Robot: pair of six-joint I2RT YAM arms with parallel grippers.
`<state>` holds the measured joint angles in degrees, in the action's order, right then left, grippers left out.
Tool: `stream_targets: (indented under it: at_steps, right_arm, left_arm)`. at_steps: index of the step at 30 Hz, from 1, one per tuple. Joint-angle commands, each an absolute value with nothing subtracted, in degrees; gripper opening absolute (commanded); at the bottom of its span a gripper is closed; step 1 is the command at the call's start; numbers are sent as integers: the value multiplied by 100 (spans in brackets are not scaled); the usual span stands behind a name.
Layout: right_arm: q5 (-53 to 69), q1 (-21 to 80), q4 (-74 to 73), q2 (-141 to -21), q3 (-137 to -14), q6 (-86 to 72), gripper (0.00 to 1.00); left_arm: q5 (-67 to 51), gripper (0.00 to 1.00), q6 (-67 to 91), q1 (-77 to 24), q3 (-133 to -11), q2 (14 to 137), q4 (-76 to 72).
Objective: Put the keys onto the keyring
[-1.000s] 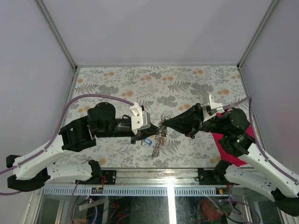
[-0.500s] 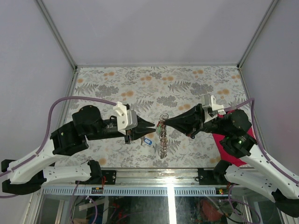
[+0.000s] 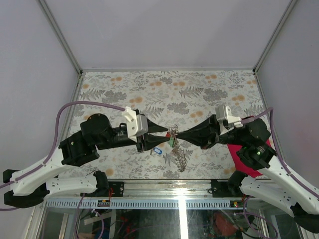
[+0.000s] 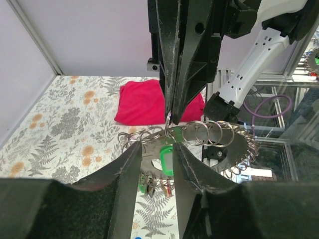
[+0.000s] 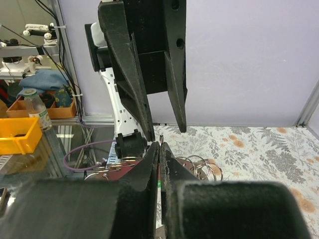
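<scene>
Slippage risk: right fingers (image 3: 192, 134) pinch the thin silvery chained keyring (image 3: 173, 131); left fingers (image 3: 157, 129), part open around it, could dislodge it.

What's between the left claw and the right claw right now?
The keyring and a green key hang there, inside the open left claw; the right claw is shut on the ring. The left wrist view shows it.

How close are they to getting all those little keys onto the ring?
Partway, it seems. A few keys already dangle under the keyring, which the right tool pinches in the air, its chain hanging. The open left tool sits around a green key, apparently working on it. A blue key lies on the table, yet to be added.
</scene>
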<state>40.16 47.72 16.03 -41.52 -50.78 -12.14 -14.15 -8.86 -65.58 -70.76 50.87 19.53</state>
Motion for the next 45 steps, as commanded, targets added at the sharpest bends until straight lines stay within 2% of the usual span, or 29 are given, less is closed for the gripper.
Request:
stream_targets:
  at_steps: [1,15,23,30,33,35,39,45]
  right_arm:
    - [4220,4781,1883,-4133,-5339,-1096,0]
    - [4295,4780,1005,-4026,-5659,-793,0]
    - [4357,4781,506,-4005,-5797,-723,0]
    - [3665,4781,286,-3780,-5723,-813,0]
    - [3285,4781,192,-3699,-5653,-834,0]
    - [3096,4781,167,-3662,-5610,-872,0]
    - [2910,4780,37,-3666,-5613,-878,0]
    - [2389,4781,-39,-3641,-5655,-950,0]
  left_arm:
    - [-1450,33,-756,-6582,-6965,5097,1479]
    - [-1056,40,-669,-6579,-6536,4932,1321]
    - [-261,42,-469,-6585,-6238,4859,1123]
    - [-183,48,-156,-6579,-5850,4740,566]
    - [-112,52,76,-6584,-5677,4670,289]
    - [-70,61,184,-6578,-5564,4629,129]
    - [-95,70,166,-6577,-5524,4668,18]
    - [-109,72,-704,-6580,-5387,4644,-219]
